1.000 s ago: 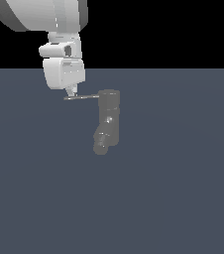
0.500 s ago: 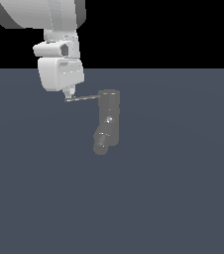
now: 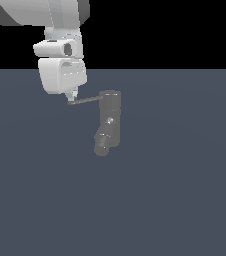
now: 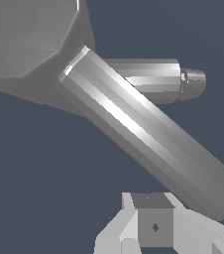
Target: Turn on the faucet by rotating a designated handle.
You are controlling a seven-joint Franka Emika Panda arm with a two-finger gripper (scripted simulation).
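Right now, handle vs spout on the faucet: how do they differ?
The handle is a thin rod; the spout is short and stubby. The handle leaves the top of the faucet sideways, toward the gripper; the spout angles out at the lower end. Both are dull grey.

The faucet (image 3: 110, 117) before me is a dull-grey upright cylinder, with a short stubby spout (image 3: 102, 145) angled out at its lower end toward the exterior view's left. From its top the handle (image 3: 86, 100), a thin straight grey rod, sticks out sideways to the exterior view's left, sloping slightly down toward its free end. In my wrist view the handle (image 4: 148, 134) fills the frame as a long shiny bar.
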